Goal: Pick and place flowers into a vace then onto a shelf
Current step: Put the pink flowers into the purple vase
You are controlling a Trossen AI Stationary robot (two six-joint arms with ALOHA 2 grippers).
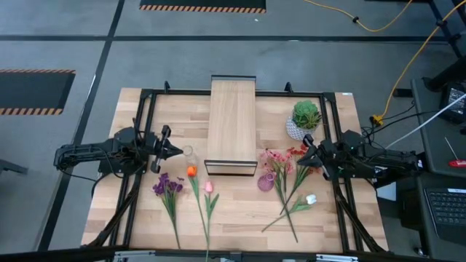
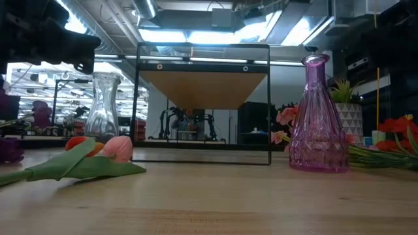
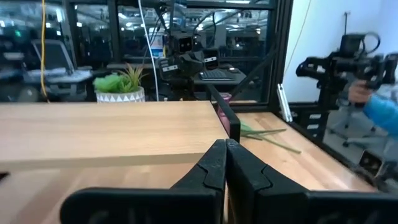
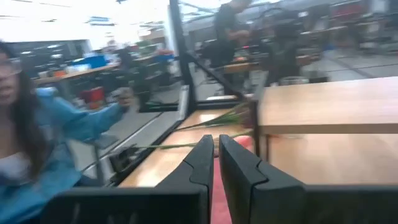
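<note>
Both arms are waiting beside the shelf (image 1: pixel 232 124): left gripper (image 1: pixel 175 151) pinched together, right gripper (image 1: pixel 304 153) nearly together, both empty. Flowers (image 1: pixel 207 191) are lying at six o'clock; I'd grab stems mid-length, lifting toward the vase (image 1: pixel 265 181).

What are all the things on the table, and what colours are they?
shelf: one, light wood with a dark frame, middle of the table toward the far edge.
clear vase: one, see-through glass, beside the shelf's near left corner.
purple vase: one, pinkish purple glass, by the shelf's near right corner.
potted plant: one, green in a white pot, right of the shelf.
flowers: purple cluster, orange tulip and pink tulip lying front left; pink blossoms, red blooms and white bud lying front right.
table: one, light wood.
people: two, one with blue sleeves off the table's near side, one in dark clothes further off.
left gripper: dark, shut, left of the clear vase.
right gripper: dark, over the red blooms.
</note>
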